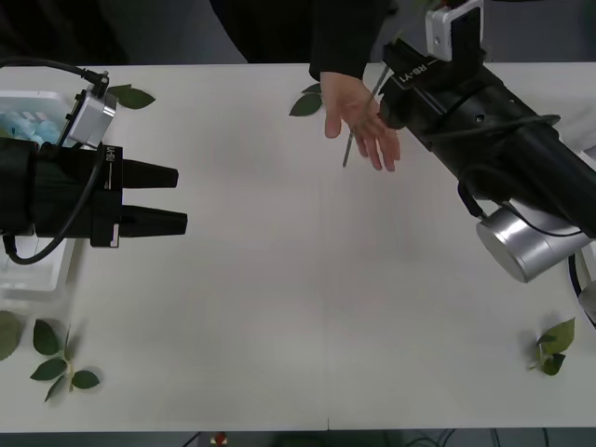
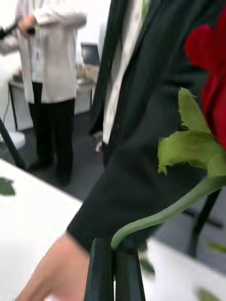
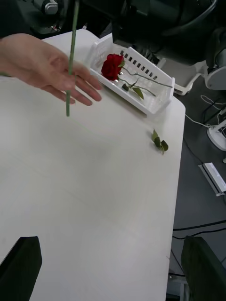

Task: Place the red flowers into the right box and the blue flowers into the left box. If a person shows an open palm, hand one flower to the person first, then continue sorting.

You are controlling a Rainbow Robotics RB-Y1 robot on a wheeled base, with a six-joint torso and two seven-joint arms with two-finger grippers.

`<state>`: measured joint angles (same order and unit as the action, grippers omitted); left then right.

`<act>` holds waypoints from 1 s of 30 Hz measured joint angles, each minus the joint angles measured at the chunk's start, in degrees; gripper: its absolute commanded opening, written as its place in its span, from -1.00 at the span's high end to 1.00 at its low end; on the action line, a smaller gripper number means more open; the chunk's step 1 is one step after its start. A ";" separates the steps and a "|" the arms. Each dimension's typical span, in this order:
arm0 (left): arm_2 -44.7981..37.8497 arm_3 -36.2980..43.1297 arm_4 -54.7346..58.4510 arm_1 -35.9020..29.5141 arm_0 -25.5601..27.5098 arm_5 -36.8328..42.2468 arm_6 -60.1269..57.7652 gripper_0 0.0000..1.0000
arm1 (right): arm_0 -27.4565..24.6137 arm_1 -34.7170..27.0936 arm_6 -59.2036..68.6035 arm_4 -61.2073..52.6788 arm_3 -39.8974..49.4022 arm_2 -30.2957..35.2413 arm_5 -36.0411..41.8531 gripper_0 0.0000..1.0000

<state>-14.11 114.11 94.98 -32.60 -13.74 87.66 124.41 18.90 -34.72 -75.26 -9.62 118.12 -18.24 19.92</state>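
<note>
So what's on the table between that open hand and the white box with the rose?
Nothing: the left wrist view shows bare table between the hand and the right box.

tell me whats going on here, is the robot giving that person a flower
It looks that way. The right gripper is shut on the stem of a red rose and holds it over a person's open hand at the far side of the table. Another red rose already lies in the right box. The left gripper waits open by the left box.
</note>
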 measured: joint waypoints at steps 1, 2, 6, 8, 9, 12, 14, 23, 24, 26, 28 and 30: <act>0.00 0.00 0.00 0.00 0.00 0.00 0.00 -0.72 | 0.52 0.01 0.00 0.00 -0.46 0.00 -0.97 1.00; 0.00 0.00 0.00 0.00 0.00 0.00 0.00 -0.73 | 0.96 0.01 0.00 0.01 -0.92 0.00 -2.12 1.00; 0.00 0.00 0.00 0.00 0.00 0.00 -0.01 -0.73 | 1.36 0.02 0.00 0.24 -1.25 0.04 -4.42 1.00; 0.00 0.00 0.00 0.00 0.00 0.00 -0.01 -0.73 | 1.36 0.02 0.00 0.24 -1.25 0.04 -5.07 1.00; 0.00 0.00 0.00 0.00 0.00 0.00 -0.02 -0.72 | 1.36 0.02 0.00 0.23 -1.25 0.04 -5.40 1.00; 0.00 0.00 0.01 0.00 0.00 0.00 -0.02 -0.72 | 1.36 0.03 0.00 0.23 -1.25 0.05 -5.61 1.00; 0.00 0.00 0.01 0.00 0.00 0.00 -0.02 -0.72 | 1.36 0.03 0.00 0.22 -1.25 0.05 -5.61 1.00; 0.00 0.00 0.04 0.00 0.00 0.00 -0.03 -0.72 | 1.35 0.05 -0.01 0.19 -1.25 0.05 -5.61 -0.20; 0.00 0.00 0.04 0.00 0.00 0.00 -0.03 -0.71 | 1.35 0.05 -0.02 0.28 -1.25 0.05 -5.61 -0.63; 0.00 0.00 0.04 0.00 0.00 0.00 -0.03 -0.72 | 1.35 0.05 -0.05 0.53 -1.25 0.05 -5.61 -1.00; 0.00 0.00 0.04 0.00 0.00 0.00 -0.03 -0.72 | 1.35 0.05 -0.10 0.55 -1.25 0.05 -5.61 -1.00; 0.00 0.00 0.04 0.00 0.00 0.00 -0.03 -0.72 | 1.35 0.06 -0.11 0.52 -1.25 0.05 -5.61 -1.00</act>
<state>-14.11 114.11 95.02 -32.60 -13.74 87.66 124.39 20.25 -34.66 -75.37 -9.10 116.87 -18.19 14.31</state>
